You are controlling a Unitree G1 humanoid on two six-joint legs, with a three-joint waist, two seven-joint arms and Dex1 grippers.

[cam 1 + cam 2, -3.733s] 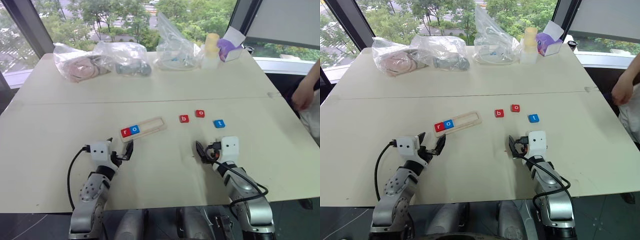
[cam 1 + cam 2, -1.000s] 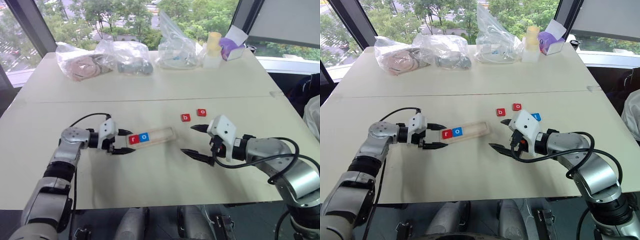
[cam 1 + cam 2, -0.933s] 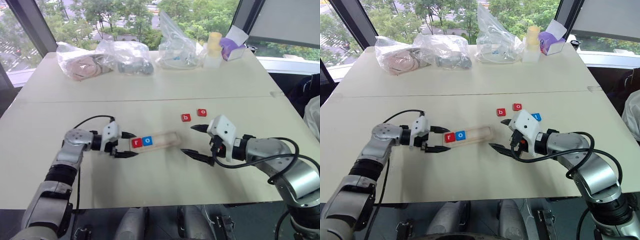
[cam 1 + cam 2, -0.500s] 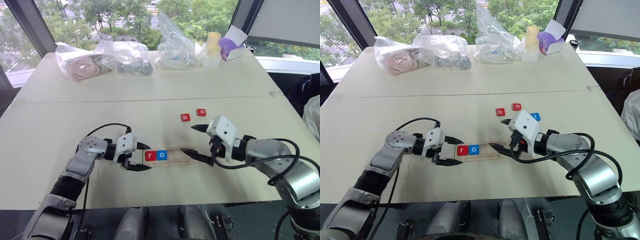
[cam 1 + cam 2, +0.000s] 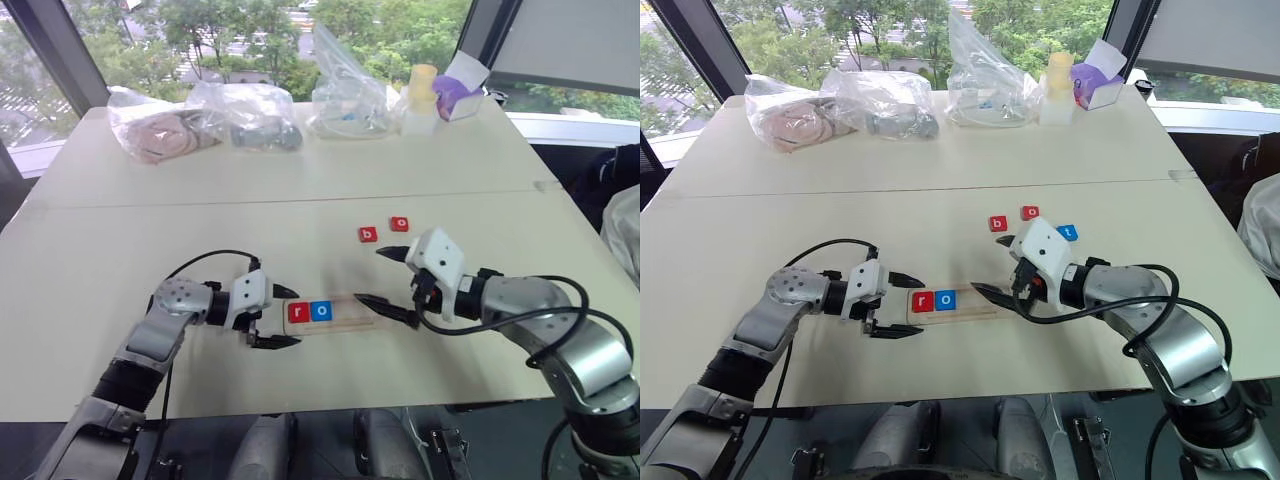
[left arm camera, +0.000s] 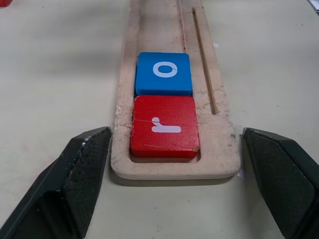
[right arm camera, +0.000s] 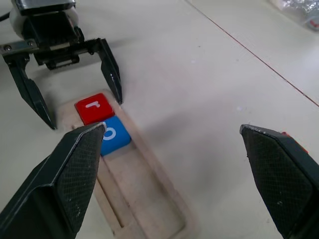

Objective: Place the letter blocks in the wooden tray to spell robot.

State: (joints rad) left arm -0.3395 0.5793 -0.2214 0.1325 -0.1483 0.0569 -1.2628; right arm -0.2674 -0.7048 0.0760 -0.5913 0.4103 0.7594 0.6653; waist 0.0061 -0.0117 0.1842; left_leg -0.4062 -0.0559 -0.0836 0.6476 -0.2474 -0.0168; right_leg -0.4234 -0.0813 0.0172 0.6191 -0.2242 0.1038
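1. Two square tiles, glossy red "r" [image 6: 163, 127] and blue "o" [image 6: 164, 73], sit touching in the wooden tray [image 5: 345, 312] (pale, rough-grained slot).
2. Left gripper [image 5: 278, 317]: ridged black fingers spread, straddling the tray's rounded end.
3. Right gripper [image 5: 390, 281] spread wide over the tray's other end.
4. Red "b" [image 5: 367, 235], red "o" [image 5: 399, 224] and blue "t" [image 5: 1066, 232] lie at the tray's 1 o'clock.

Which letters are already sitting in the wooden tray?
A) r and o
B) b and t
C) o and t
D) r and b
A: the wooden tray holds a red r block and right next to it a blue o block, while the rest of its slot is bare.
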